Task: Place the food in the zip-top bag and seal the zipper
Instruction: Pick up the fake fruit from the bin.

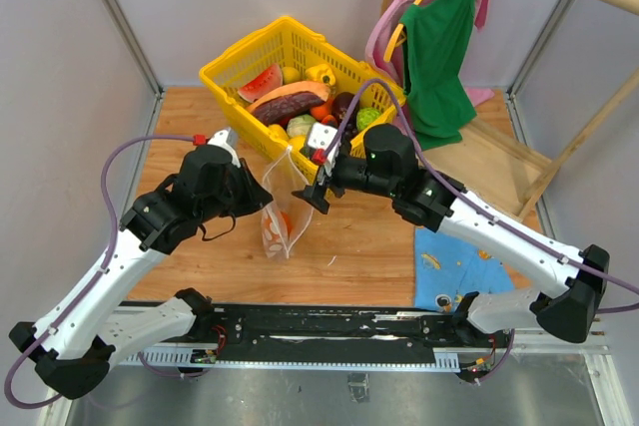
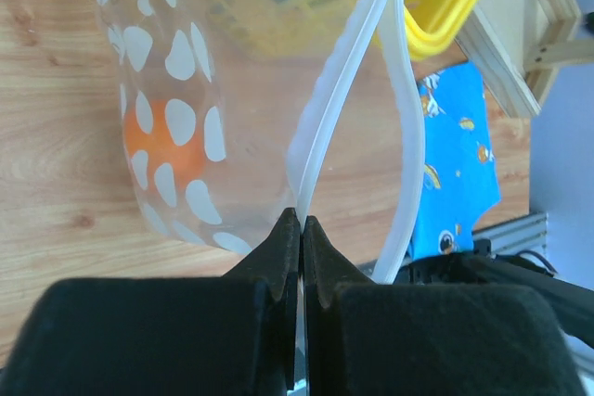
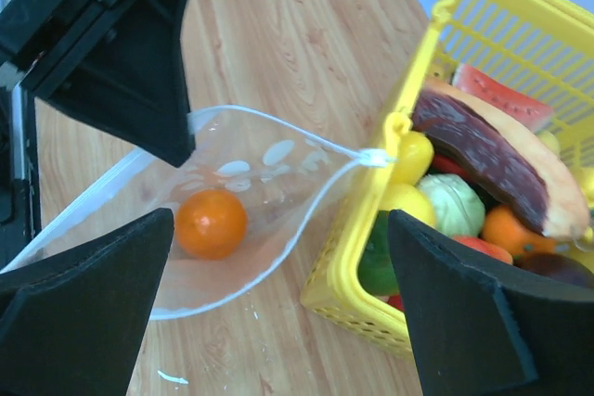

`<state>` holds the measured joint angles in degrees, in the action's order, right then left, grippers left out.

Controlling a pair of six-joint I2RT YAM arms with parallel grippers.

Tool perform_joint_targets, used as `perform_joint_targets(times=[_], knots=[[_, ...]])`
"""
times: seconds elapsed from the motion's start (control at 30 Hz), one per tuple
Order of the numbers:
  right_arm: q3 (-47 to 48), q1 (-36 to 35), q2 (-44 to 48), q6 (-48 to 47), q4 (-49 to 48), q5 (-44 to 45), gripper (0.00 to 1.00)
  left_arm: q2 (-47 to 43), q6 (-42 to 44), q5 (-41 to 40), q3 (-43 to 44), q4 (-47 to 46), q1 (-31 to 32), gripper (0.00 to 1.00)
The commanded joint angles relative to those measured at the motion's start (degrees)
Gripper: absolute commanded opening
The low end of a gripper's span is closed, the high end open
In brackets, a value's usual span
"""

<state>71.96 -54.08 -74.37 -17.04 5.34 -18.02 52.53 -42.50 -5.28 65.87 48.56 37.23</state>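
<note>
While your left gripper (image 2: 302, 222) pinches the zipper (image 2: 327, 118) of the zip-top bag (image 2: 213, 90), holding its mouth up, one toy orange (image 3: 212, 223) lies inside. Your right gripper (image 1: 313, 194) hangs wide open and empty beside it; fetch more food (image 1: 290, 99) from the yellow basket (image 1: 228, 75) next.

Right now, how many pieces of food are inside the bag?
1: the orange lying at the bottom of the zip-top bag. Its print might hide something smaller.

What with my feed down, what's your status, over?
Left gripper shut on zipper, holding zip-top bag open. Right gripper open, empty, by bag mouth. One orange in bag; other food in yellow basket. Nothing in the way.
</note>
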Motion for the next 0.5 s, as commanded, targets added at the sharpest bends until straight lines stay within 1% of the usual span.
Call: perform_joint_targets(times=[0.0,0.1,0.23,0.47], knots=[[5.72,2.15,-0.81,5.45,7.38,7.36,0.99,-0.06,-1.25,-6.83,1.45,1.37,-0.14,0.0],[12.02,4.47,-3.93,7.42,11.96,8.95,0.99,0.62,-2.23,-9.75,2.58,3.6,-0.14,0.0],[19.51,7.82,-9.34,8.51,17.59,13.36,0.99,0.99,-3.05,-13.48,4.81,6.34,-0.14,0.0],[28.79,13.91,-19.44,13.62,23.01,14.03,0.97,1.83,-3.09,-18.43,7.35,9.39,-0.14,0.0]])
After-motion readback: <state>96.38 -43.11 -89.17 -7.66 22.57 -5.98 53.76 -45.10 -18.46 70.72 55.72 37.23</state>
